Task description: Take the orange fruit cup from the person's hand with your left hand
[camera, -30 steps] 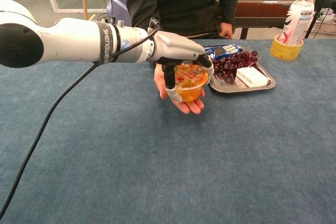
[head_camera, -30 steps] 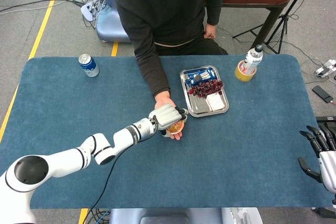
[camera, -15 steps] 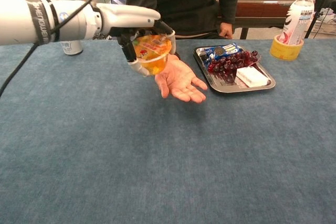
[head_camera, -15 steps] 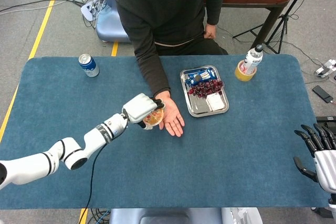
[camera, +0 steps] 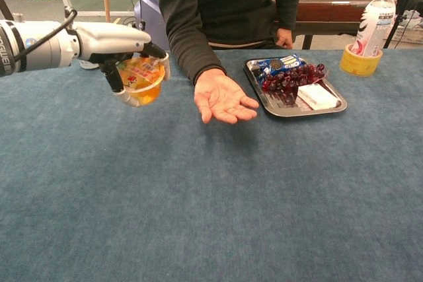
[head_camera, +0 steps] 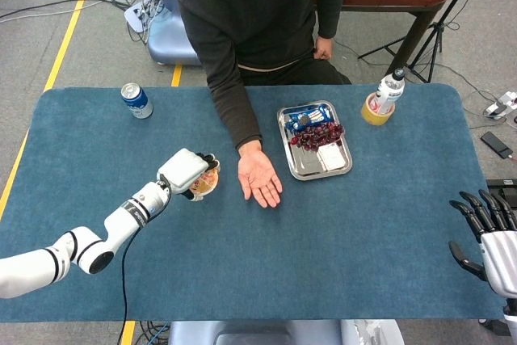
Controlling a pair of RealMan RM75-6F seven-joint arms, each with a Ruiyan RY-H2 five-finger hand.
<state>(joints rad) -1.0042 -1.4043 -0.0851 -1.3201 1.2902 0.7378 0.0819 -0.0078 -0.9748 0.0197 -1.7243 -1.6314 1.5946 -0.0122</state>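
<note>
Left of centre, our left hand (camera: 122, 39) clasps the round translucent orange fruit cup (camera: 140, 80); right hand (head_camera: 489, 236) spread, holding nothing

Counter (head_camera: 242, 280) is a deep blue felt. Fruit cup (camera: 140, 80) is see-through orange with a red-printed lid, silver tray (camera: 291, 109) has dark red grapes (camera: 297, 74), yellow tape roll (camera: 360, 59), blue-and-white can (head_camera: 136, 100), black sweater (head_camera: 258, 14).
</note>
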